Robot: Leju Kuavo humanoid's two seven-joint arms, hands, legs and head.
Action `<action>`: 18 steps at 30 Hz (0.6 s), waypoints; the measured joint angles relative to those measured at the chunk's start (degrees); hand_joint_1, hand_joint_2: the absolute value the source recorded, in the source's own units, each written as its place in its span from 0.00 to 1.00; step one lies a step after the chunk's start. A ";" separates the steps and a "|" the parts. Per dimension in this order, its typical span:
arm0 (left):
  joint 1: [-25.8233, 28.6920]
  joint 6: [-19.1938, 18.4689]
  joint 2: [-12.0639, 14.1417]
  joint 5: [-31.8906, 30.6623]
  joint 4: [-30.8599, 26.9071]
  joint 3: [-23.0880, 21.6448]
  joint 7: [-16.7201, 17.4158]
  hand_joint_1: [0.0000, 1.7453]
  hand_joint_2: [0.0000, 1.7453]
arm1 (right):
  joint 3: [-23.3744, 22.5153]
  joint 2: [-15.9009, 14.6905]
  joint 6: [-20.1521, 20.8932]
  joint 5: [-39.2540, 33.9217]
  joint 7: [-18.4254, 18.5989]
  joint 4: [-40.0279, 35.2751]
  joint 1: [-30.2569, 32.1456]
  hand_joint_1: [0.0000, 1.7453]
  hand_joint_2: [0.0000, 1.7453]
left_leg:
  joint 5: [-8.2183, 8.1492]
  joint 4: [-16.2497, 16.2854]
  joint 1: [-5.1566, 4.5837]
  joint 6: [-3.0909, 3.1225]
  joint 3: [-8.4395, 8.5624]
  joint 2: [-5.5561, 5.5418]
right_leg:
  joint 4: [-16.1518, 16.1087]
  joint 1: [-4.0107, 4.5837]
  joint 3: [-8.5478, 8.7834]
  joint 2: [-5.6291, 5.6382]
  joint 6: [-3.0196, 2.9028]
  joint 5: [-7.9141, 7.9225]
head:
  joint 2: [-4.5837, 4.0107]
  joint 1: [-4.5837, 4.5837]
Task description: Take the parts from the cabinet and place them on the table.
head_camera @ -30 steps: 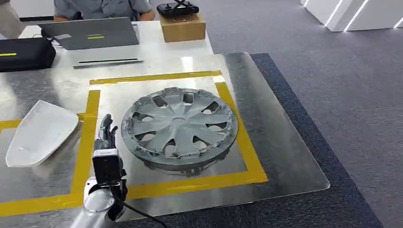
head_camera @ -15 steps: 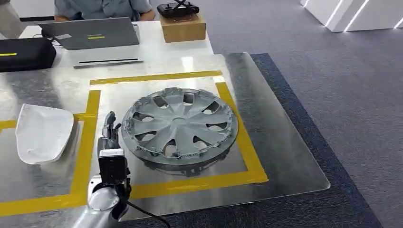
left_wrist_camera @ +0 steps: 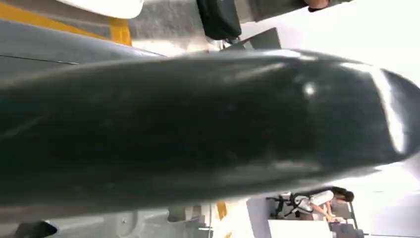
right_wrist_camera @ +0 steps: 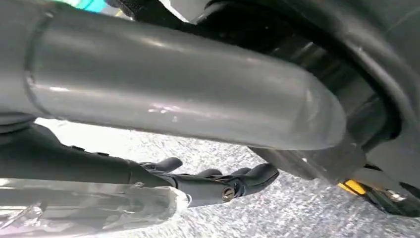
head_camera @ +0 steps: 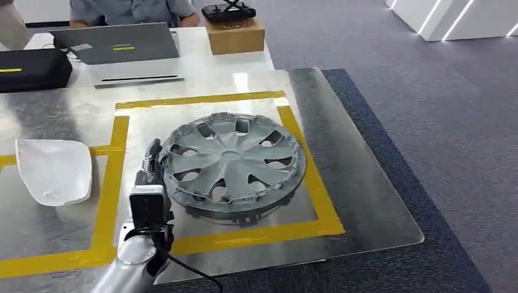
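Note:
A grey wheel cover (head_camera: 232, 165) lies flat inside the yellow-taped square (head_camera: 305, 177) on the metal table top (head_camera: 360, 201). My left hand (head_camera: 150, 163) reaches in from the near edge, and its outstretched fingers (head_camera: 154, 149) are at the cover's left rim with nothing in their grasp. A white curved part (head_camera: 54, 171) lies in the neighbouring taped area, apart from the hand, and its edge (left_wrist_camera: 101, 6) shows in the left wrist view. My right hand (right_wrist_camera: 218, 181) hangs over the carpet with its dark fingers (right_wrist_camera: 247, 176) stretched out and holding nothing.
A white desk behind the table carries a laptop (head_camera: 116, 43), a black case (head_camera: 33, 68) and a cardboard box (head_camera: 235, 33) with a controller on top. A person (head_camera: 131, 11) sits behind the laptop. Grey carpet (head_camera: 440, 122) lies to the right of the table.
My left hand has moved right and forward until its fingers reached the wheel cover's rim. The white part has turned and settled a little farther left. The wheel cover has not moved.

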 joint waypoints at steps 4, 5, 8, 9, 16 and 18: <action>-0.16 0.81 0.02 0.02 0.26 -0.22 0.00 0.00 0.00 | -0.98 0.50 -4.58 -1.82 2.56 0.13 -0.10 0.00 0.00 | 0.00 0.00 0.00 0.00 0.00 0.00 | 0.00 0.00 0.01 -0.01 0.00 0.00 | 0.00 0.00; -0.09 1.48 0.11 -0.02 0.26 -0.22 0.00 0.00 0.00 | -1.76 0.65 -6.53 -3.36 3.49 0.17 -0.07 0.00 0.00 | 0.00 0.00 0.00 0.00 -0.01 0.00 | 0.00 0.00 0.02 -0.01 0.00 0.00 | 0.00 0.00; 0.82 2.86 0.46 -0.48 -0.29 -0.22 0.00 0.00 0.00 | -4.26 1.46 -8.74 -5.40 7.61 0.42 -0.09 0.00 0.00 | 0.00 -0.01 0.00 0.00 0.00 0.00 | 0.00 0.00 0.02 -0.01 -0.02 -0.03 | 0.00 -0.02; 1.16 3.08 0.57 -0.72 -0.64 -0.22 0.00 0.00 0.00 | -4.61 1.60 -8.74 -5.33 8.85 0.44 -0.07 0.00 0.00 | 0.00 -0.01 0.01 0.00 0.00 0.00 | 0.00 0.00 0.02 -0.03 -0.02 -0.04 | 0.00 0.00; 1.89 3.41 0.94 -1.05 -1.66 -0.22 0.00 0.00 0.00 | -5.97 1.97 -8.68 -5.18 9.96 0.74 0.28 0.00 0.00 | -0.01 -0.01 -0.01 0.00 -0.01 -0.02 | 0.00 -0.02 0.05 -0.05 -0.03 -0.05 | 0.00 0.00; 1.99 3.41 0.98 -1.05 -1.68 -0.22 0.00 0.00 0.00 | -6.16 2.12 -8.68 -5.18 9.96 0.81 0.25 0.00 0.00 | -0.01 -0.01 -0.01 0.00 -0.01 -0.02 | 0.00 -0.02 0.06 -0.06 -0.03 -0.05 | 0.00 0.00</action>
